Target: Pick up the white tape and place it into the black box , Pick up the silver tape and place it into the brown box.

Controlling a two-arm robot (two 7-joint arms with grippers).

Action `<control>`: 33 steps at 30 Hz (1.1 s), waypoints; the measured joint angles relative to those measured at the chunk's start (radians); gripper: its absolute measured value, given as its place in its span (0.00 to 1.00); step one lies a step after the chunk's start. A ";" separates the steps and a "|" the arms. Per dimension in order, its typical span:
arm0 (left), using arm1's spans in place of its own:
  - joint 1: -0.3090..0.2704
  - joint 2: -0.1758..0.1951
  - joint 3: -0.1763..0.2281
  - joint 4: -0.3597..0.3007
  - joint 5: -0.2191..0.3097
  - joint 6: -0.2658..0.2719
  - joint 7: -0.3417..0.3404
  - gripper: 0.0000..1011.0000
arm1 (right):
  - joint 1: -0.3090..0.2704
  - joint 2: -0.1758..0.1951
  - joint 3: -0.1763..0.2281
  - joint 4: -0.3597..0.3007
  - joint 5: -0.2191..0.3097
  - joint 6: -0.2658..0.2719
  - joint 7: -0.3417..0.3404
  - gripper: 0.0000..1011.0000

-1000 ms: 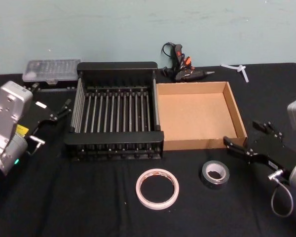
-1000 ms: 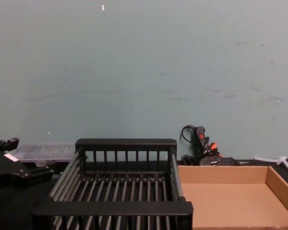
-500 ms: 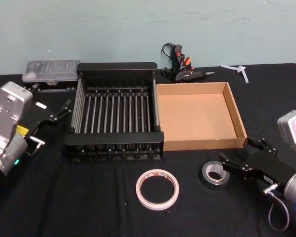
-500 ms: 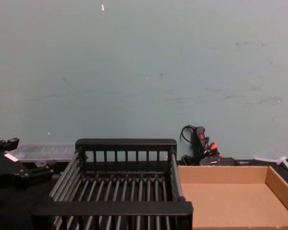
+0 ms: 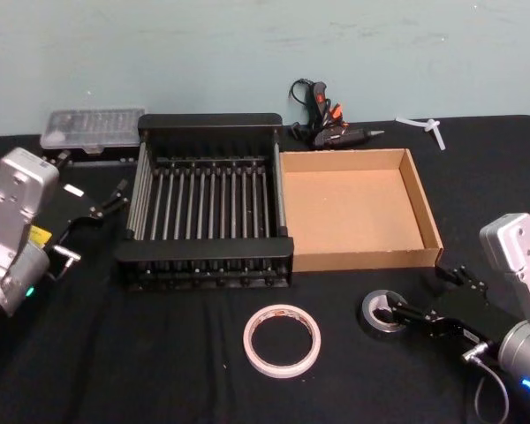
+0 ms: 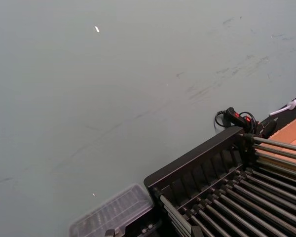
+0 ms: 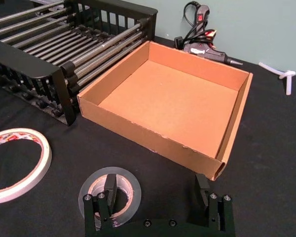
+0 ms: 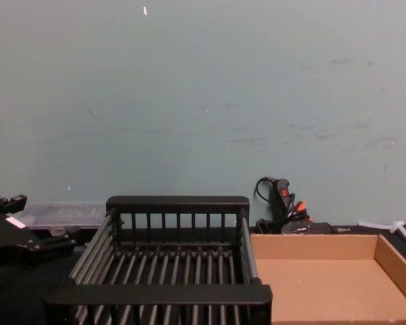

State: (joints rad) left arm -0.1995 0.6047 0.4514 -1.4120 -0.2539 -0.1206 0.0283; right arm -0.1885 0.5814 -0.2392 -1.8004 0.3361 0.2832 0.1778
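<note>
Right pincer (image 7: pixel 155 197) spread, one finger apparently inside silver tape (image 7: pixel 110 193), lower frame; roll could be pushed away if closed off-centre.

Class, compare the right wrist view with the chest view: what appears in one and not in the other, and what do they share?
Right wrist alone: the silver tape, with one finger of the open right gripper in its hole, and the white tape. Chest alone: the left gripper beside a clear plastic case. Shared: black box, brown box, glue gun.
</note>
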 joint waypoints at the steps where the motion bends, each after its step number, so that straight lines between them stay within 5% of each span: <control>1: 0.000 0.000 0.000 0.000 0.000 0.000 0.000 0.99 | 0.000 0.000 0.000 0.000 0.000 0.000 0.000 0.99; 33: 0.000 0.000 0.000 0.000 0.000 0.000 0.000 0.99 | 0.024 -0.078 0.023 0.043 -0.059 0.056 0.062 0.99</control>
State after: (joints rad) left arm -0.1995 0.6047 0.4514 -1.4120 -0.2539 -0.1205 0.0283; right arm -0.1645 0.5039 -0.2158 -1.7571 0.2774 0.3390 0.2401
